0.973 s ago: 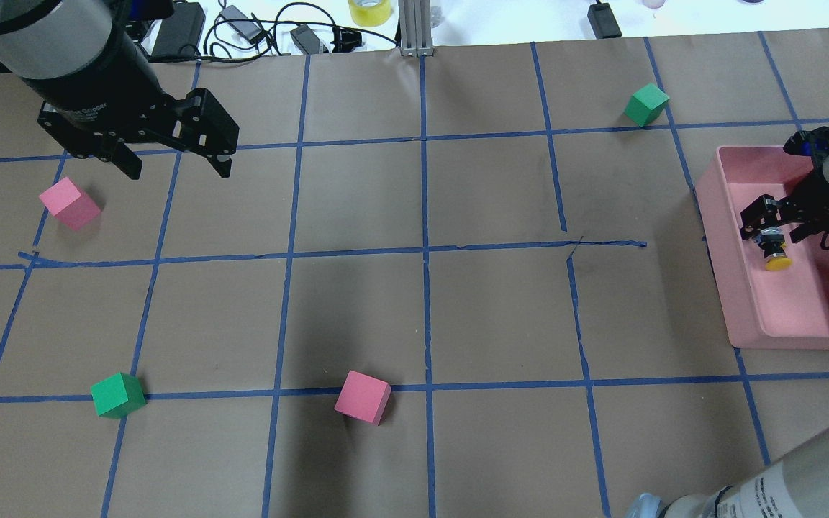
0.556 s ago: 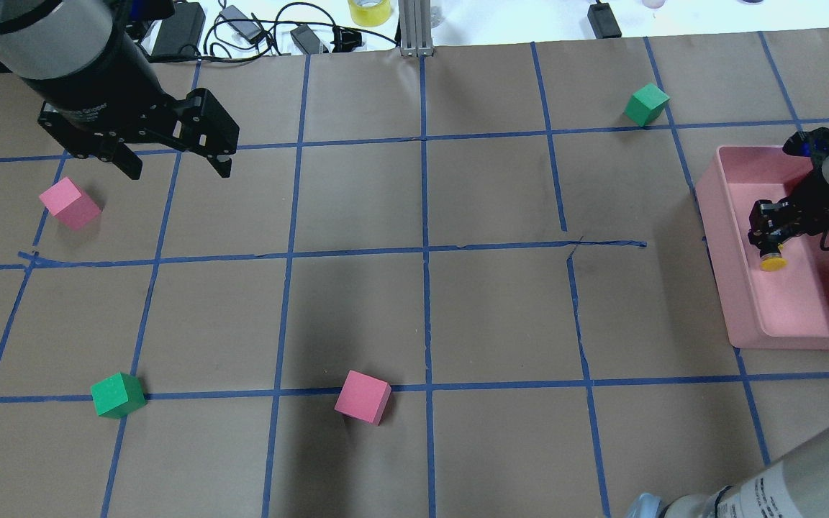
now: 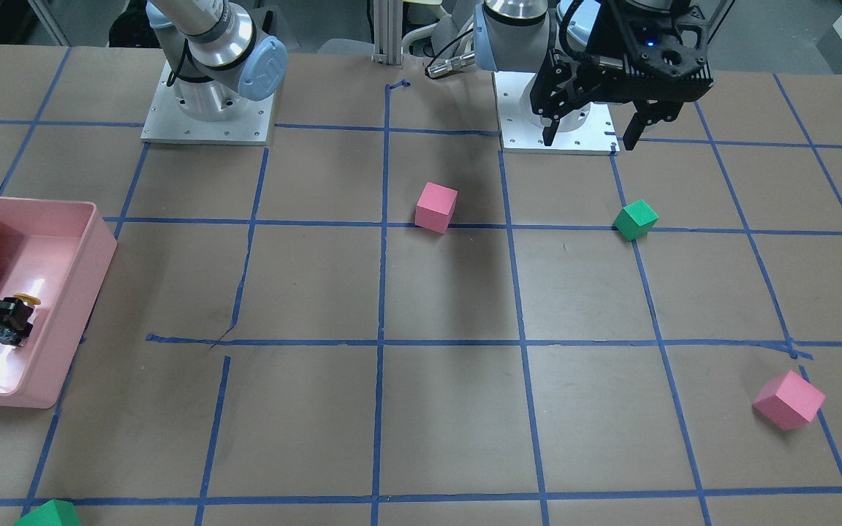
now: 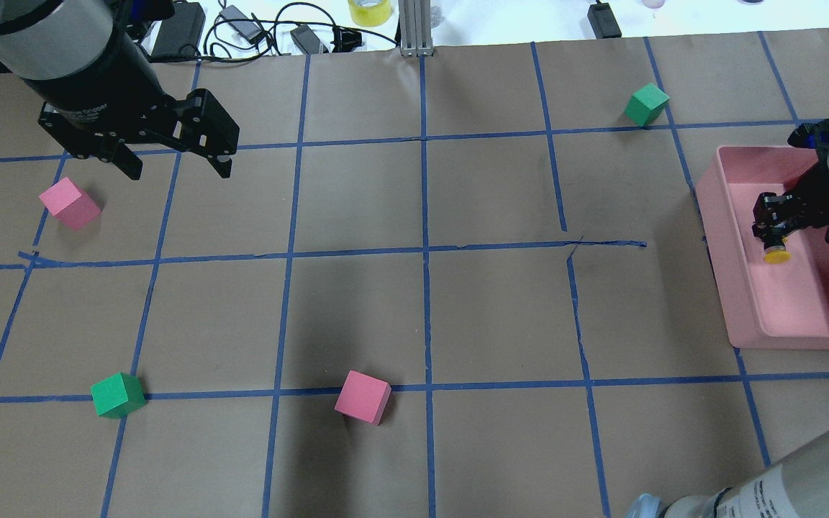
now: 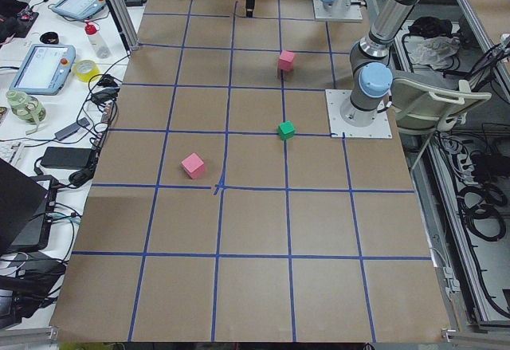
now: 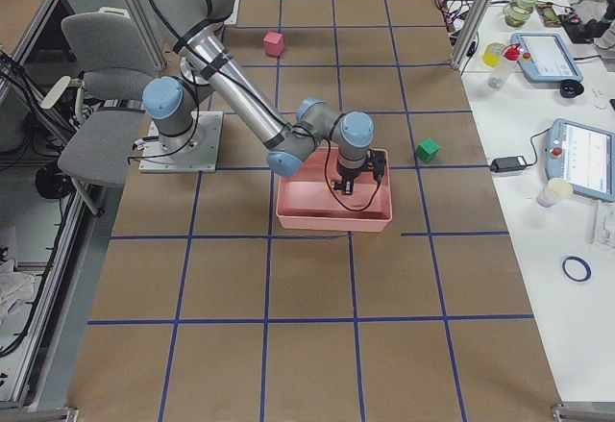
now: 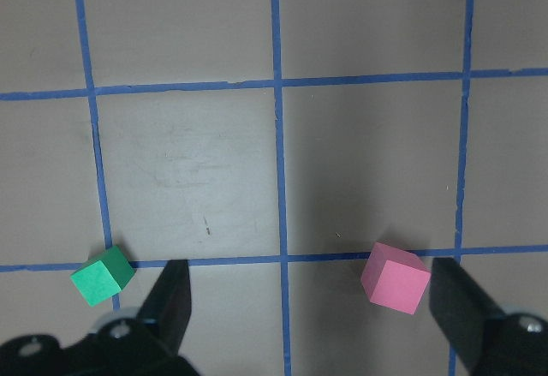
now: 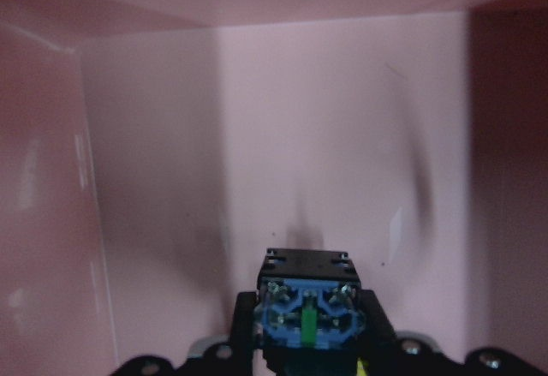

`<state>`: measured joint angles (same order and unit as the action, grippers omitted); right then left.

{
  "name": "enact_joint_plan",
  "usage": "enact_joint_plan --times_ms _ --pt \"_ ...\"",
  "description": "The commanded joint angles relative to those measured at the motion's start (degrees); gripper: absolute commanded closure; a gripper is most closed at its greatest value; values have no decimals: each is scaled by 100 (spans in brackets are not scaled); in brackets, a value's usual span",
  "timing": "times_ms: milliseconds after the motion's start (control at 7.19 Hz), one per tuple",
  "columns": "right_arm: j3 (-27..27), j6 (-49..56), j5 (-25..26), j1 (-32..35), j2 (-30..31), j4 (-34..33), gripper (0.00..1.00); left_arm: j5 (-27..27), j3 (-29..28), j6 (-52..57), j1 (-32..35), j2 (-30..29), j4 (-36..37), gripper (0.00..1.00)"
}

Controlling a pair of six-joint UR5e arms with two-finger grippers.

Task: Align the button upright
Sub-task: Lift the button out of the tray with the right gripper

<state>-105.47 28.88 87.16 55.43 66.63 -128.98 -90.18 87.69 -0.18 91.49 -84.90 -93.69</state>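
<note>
As the left hand (image 4: 178,171) hovers, the right hand (image 4: 771,232) clamps the button (image 4: 776,255)

yellow-capped push-button switch (image 4: 776,255): black body partly hidden behind right gripper (image 4: 769,229), shows between its fingers | rectangular pink plastic tray (image 4: 724,252): cut by overhead view's right edge | green cube (image 3: 44,513): cut by front view's bottom edge | left gripper (image 7: 308,265): base cut off in wrist view

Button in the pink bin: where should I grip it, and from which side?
On the button, take the black body behind the yellow cap, approaching from straight above: the cap is round and overhangs, the body is squarish. The right gripper is shut there, inside the pink bin.
</note>
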Motion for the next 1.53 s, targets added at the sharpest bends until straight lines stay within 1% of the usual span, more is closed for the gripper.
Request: enact_joint_plan --times_ms 0,139,278,417,556,834,1112,1251,1390 --pt "577 -40 3 108 200 563 100 0 3 0 0 0 0 0" --pt "1015 -205 -6 378 315 959 100 0 -6 0 0 0 0 0" --pt "1298 -416 20 773 507 1067 100 0 -6 0 0 0 9 0" --pt "1397 -905 90 1212 701 1373 100 -9 3 0 9 9 -9 0" --pt "1415 -1458 91 1660 859 1498 100 0 -6 0 0 0 9 0" --pt "1415 -2618 -5 2688 809 1403 100 0 -6 0 -9 0 9 0" --pt "1363 -3471 -207 3655 537 1245 100 0 -6 0 0 0 9 0" --pt "1354 -3798 -208 4121 362 974 100 0 -6 0 0 0 9 0" --pt "1328 -3889 -112 4621 160 745 100 0 -6 0 0 0 9 0"
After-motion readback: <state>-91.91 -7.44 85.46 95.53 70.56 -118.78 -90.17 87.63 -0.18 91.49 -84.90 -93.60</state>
